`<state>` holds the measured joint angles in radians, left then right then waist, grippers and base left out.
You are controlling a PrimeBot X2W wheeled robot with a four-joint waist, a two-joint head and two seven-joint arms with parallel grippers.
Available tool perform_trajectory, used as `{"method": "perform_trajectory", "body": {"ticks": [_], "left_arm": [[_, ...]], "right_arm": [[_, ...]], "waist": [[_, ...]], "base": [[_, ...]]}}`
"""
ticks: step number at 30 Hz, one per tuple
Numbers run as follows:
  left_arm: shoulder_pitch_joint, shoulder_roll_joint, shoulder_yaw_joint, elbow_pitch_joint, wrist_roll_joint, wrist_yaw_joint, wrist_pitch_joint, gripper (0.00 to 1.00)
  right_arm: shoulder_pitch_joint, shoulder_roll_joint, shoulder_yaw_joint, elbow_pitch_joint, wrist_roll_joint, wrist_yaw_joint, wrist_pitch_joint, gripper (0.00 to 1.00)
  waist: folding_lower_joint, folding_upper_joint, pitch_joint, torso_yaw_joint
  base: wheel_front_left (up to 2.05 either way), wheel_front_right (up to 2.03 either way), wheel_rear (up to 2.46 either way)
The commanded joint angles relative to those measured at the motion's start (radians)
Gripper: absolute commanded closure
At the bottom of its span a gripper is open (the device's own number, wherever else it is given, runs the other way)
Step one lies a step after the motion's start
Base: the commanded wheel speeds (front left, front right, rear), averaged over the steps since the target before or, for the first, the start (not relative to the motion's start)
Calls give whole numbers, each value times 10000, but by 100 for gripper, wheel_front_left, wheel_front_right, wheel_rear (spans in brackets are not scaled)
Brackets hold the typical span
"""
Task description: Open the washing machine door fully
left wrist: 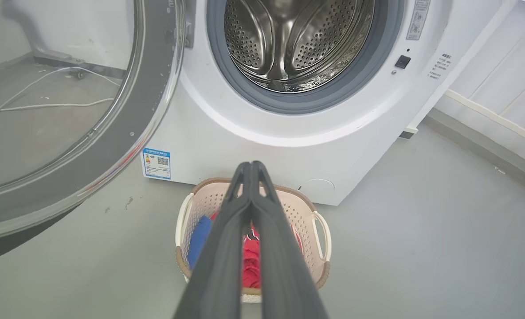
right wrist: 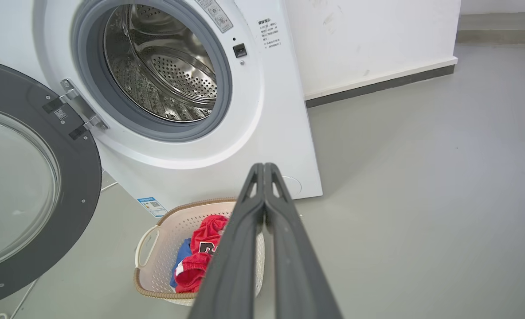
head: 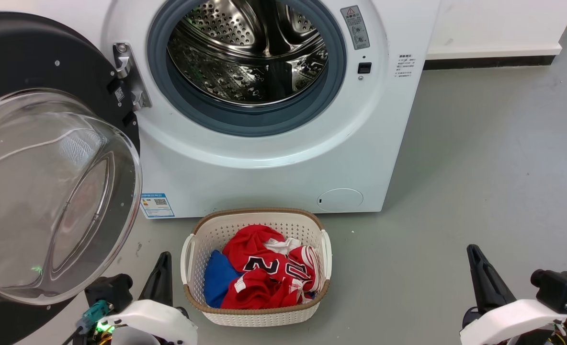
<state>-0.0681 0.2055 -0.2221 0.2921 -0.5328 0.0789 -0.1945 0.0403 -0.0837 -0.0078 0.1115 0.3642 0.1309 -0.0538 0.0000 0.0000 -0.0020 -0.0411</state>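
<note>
A: First, nearest the cameras: how do the two end effectors stand?

B: The left end effector (left wrist: 249, 167) and the right end effector (right wrist: 262, 167) each have their fingers pressed together on nothing. Both sit low and well apart from the work. Between them, on the floor, is the laundry basket (head: 255, 213).

A: And the washing machine door (head: 49, 191)?

B: It is swung wide to the left on its hinge (head: 128, 76), clear of the washing machine (head: 274, 163), with the drum (head: 250, 52) exposed beyond.

A: How would it handle?

B: Probably rigid and fairly heavy, turning only about the hinge. The glass bowl looks smooth, slippery and breakable. The black ring's free edge, farthest from the hinge, seems the better place to push or hook.
</note>
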Motion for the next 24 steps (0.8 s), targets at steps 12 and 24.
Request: {"method": "perform_trajectory", "body": {"ticks": [12, 24], "left_arm": [[-297, -253, 650, -231, -1926, -388, 525, 100], [-340, -475, 1131, -284, -3485, -693, 972, 100]], "right_arm": [[-508, 57, -212, 116, 2260, -1, 289, 100], [-700, 105, -365, 323, 4054, -1, 532, 100]], "waist": [[0, 0, 6, 44], [0, 0, 11, 88]], "base": [[0, 0, 0], [0, 0, 0]]}}
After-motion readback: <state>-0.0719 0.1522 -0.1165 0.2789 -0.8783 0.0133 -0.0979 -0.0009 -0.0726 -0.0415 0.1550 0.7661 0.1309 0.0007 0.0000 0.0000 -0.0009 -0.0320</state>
